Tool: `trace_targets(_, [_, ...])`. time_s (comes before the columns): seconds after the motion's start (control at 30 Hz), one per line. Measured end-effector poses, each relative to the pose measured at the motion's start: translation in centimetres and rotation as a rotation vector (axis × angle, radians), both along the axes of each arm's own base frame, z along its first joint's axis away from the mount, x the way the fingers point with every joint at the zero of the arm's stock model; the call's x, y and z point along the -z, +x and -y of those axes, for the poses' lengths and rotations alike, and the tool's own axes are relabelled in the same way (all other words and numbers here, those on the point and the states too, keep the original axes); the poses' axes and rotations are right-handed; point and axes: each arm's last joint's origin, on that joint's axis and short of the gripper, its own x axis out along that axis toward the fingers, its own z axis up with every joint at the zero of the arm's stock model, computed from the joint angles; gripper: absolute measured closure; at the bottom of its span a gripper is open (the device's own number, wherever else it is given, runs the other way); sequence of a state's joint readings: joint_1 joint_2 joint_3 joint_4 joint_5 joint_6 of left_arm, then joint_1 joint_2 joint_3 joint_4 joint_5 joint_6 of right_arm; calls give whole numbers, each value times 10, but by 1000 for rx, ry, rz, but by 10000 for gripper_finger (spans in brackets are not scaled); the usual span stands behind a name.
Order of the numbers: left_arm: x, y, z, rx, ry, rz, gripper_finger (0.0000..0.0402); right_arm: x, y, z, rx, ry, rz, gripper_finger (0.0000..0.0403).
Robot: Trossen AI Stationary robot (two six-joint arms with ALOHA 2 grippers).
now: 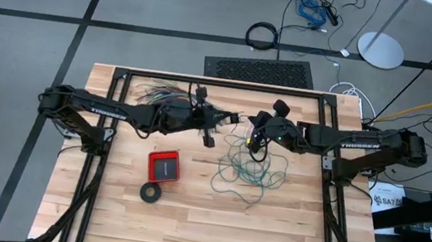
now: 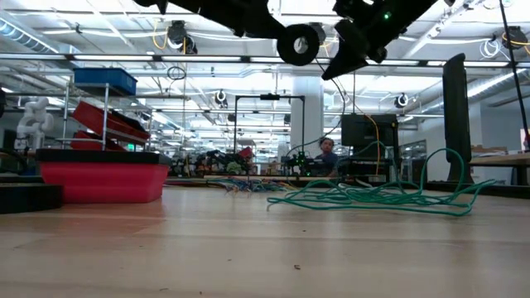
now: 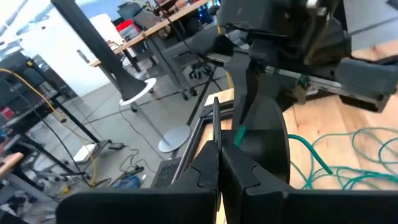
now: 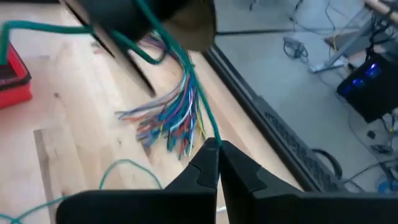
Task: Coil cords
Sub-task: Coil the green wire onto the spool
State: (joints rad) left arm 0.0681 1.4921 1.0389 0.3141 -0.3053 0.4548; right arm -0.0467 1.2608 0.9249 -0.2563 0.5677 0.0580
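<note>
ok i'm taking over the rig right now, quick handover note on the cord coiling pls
Left pincer: shut, raised over the table's middle, by a black spool; whether it grips anything is unclear.
Right pincer: shut on the teal-green wire, also raised mid-table.
Wire: mostly a loose tangle on the table below the right arm, one strand running up to the pincers.
White cord: off the table, just past its far right corner.
Done: one end picked up.
Left: nearly all of the coiling.
</note>
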Motion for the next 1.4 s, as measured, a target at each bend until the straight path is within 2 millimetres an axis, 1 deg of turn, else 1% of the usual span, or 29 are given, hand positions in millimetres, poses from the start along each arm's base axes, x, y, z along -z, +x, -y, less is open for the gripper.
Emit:
trace_targets(0.2, [-4, -1, -8, 17, -90, 70, 401, -4, 4, -1, -43, -21, 39, 401])
trace_targets(0.5, [-14, -3, -17, 23, -130, 168, 401, -3, 5, -1, -60, -11, 40, 375])
trace_targets(0.8, [-21, -7, -20, 16, -125, 201, 401, 24, 2, -2, -57, -7, 93, 363])
trace_targets(1.07, [-23, -9, -25, 2, -124, 205, 401, 32, 0, -6, -64, 7, 102, 363])
trace_targets(1.23, [-24, -9, -25, 2, -124, 215, 401, 41, -3, -6, -53, 25, 97, 363])
trace_targets(1.4, [-24, -9, -26, 11, -140, 223, 401, 46, -4, -6, -49, 29, 106, 367])
